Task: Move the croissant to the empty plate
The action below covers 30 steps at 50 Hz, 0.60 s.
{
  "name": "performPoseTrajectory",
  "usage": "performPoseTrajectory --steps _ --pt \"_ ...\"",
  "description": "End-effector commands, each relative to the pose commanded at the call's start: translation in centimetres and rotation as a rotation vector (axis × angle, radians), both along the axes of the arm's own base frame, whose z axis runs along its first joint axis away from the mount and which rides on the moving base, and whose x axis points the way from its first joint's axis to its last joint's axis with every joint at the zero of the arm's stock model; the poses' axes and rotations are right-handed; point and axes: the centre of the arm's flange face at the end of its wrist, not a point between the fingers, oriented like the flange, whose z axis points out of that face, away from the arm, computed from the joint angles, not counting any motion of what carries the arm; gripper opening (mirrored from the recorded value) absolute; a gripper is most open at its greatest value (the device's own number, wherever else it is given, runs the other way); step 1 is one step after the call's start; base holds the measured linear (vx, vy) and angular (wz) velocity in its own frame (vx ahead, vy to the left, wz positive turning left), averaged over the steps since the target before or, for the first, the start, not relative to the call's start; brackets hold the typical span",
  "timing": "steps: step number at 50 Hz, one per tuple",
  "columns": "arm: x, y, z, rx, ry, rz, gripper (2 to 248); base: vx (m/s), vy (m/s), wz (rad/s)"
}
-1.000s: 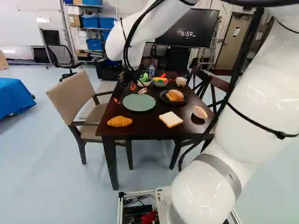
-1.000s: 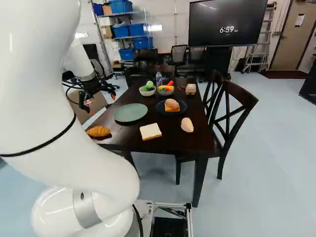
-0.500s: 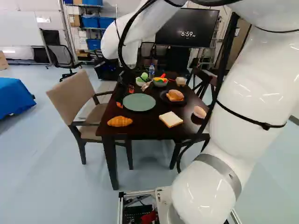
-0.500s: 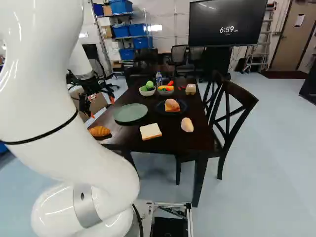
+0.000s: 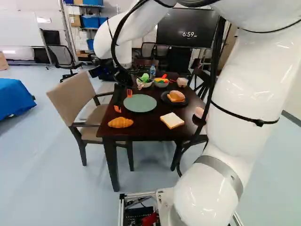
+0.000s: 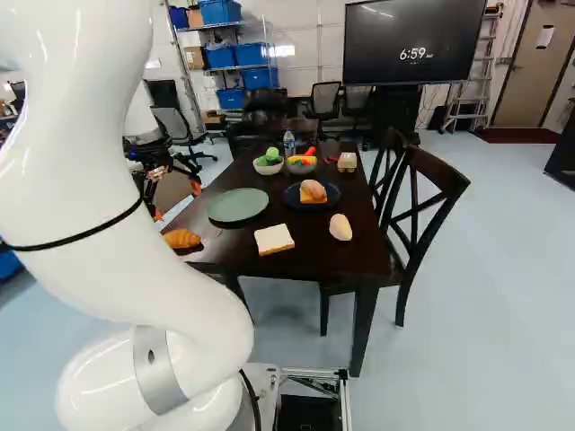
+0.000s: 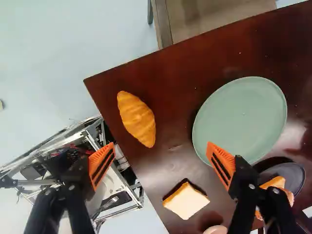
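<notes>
Arm (image 5: 244, 94) arched high, gripper (image 5: 123, 100) pointing down, spread wide, croissant (image 7: 136, 119) and green plate (image 7: 239, 119) ahead.

Gripper (image 5: 123, 101) open, below wrist (image 5: 123, 52), aimed downward. Two black fingers spread wide, orange pads (image 7: 101, 165) well apart, facing each other across gap. White forearm (image 5: 138, 23) above hand, sloping down toward it from raised bend. Upper arm (image 5: 247, 80) behind hand, rising thick and steep from lowest joint (image 5: 204, 200), with black strap (image 5: 258, 122) around it. Black cable (image 5: 114, 47) looping down outside of forearm, toward hand.
</notes>
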Motion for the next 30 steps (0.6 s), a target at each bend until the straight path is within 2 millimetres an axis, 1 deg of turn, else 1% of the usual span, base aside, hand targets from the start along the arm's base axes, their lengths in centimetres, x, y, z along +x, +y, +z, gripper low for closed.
performPoseTrajectory --steps 7,12,30 --pt "-0.8 0.3 0.0 -0.001 0.001 0.013 247 0.000 0.000 0.000" --pt "-1.1 0.4 -0.4 -0.005 0.008 0.018 247 0.000 0.000 0.000" --pt "-0.4 1.2 -2.9 -0.030 0.046 0.026 247 0.000 0.000 0.000"
